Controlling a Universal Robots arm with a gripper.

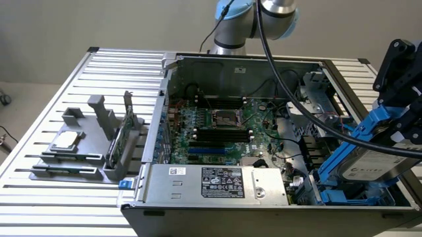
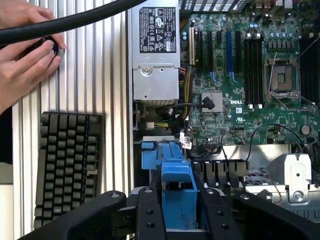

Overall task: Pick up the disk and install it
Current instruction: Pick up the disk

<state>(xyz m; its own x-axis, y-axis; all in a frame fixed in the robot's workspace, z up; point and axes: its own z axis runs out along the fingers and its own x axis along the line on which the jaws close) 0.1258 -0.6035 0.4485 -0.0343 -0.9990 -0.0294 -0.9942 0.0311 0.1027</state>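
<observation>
black fingers of the pincer (image 2: 179,212) clamp the blue frame of the disk (image 2: 172,167) from both sides, so the pincer is closed on it. in the exterior view the disk hangs tilted (label face sideways) at that view's right end of the open case (image 1: 264,219), just above the blue bay rails (image 1: 339,196); whether it touches them i cannot tell. a thick black cable (image 1: 297,103) crosses the case toward the pincer. inside lie the green board (image 1: 224,123) and, at the near edge, the power supply (image 1: 218,182). on the slatted tabletop (image 1: 39,197), to the exterior view's left of the case, a grey holder (image 1: 99,113) carries a chip (image 1: 66,140) and a green card (image 1: 118,140). in the wrist view a keyboard (image 2: 67,160) lies beside the case, with a person's hand (image 2: 22,65) near it.
</observation>
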